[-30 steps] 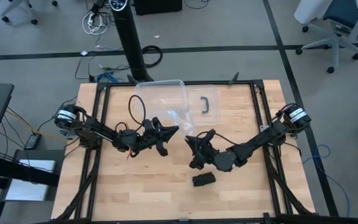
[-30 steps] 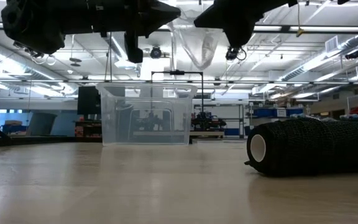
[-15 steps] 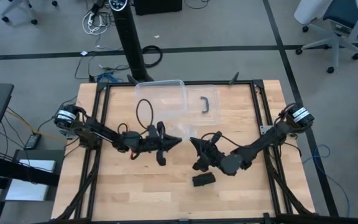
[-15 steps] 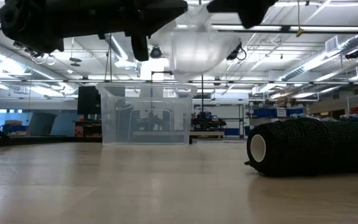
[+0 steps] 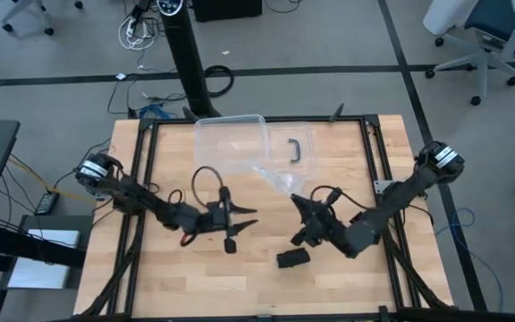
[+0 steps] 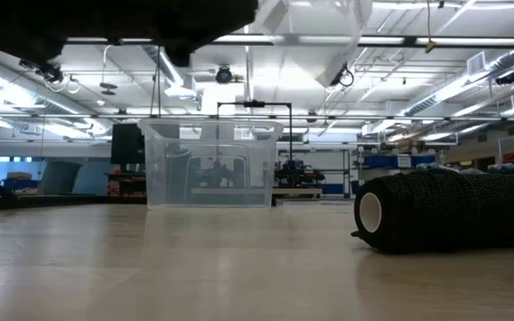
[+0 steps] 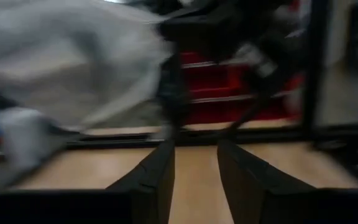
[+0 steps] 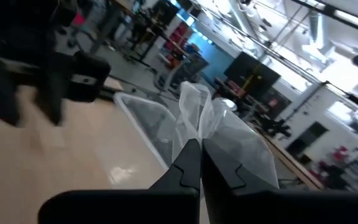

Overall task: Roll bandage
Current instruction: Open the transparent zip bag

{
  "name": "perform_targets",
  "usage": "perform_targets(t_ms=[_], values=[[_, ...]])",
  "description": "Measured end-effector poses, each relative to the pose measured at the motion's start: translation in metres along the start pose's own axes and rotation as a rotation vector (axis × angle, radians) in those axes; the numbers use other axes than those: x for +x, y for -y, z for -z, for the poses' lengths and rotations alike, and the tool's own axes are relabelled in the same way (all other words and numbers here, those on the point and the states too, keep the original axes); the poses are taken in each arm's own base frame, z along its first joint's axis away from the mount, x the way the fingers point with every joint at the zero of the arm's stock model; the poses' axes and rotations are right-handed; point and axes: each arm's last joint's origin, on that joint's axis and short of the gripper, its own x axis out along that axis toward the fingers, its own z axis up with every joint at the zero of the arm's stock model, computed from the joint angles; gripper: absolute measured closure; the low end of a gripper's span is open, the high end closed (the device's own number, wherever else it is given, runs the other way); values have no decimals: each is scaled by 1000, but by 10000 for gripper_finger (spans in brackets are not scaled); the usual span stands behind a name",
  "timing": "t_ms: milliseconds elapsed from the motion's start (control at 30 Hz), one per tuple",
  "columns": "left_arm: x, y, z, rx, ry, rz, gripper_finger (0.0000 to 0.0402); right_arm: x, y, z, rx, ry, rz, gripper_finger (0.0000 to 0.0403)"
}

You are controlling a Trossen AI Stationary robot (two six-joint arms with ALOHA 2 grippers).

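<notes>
Rolling looks done: bandage [image 5: 293,258] lies rolled near right gripper [image 8: 199,152], clamped on plastic bag [image 8: 219,134]; left gripper [image 7: 194,163] parted, empty.

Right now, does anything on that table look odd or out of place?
Yes: the crinkly clear plastic bag hangs in the air, pinched by the right pincer, while the black fabric bandage roll lies untouched on the wooden table.

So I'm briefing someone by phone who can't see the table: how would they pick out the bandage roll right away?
Start from the wooden table and go to its near edge, right of centre. The small matte black fabric cylinder roll lies flat on the wood, just in front of the right claw. Unlike the clear plastic box and the crinkly clear plastic bag farther back, it is dark and opaque.
</notes>
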Motion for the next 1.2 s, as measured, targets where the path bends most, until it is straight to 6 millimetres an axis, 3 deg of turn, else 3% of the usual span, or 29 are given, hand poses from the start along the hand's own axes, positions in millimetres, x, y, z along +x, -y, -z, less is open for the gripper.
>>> perform_targets(t_ms=[167,433,700,1033,1200], values=[[-13,12,-9,177,-1,-203,272,-22,11,-9,113,48,-63,403],[-17,9,-24,125,164,-148,272,-43,14,-15,241,161,-243,403],[-17,6,-23,117,203,-92,272,-50,12,-17,278,194,-307,403],[-22,-1,-47,61,306,-25,272,-52,9,-14,285,189,-334,403],[-19,-6,-46,16,306,-6,272,-52,8,-15,301,208,-369,403]])
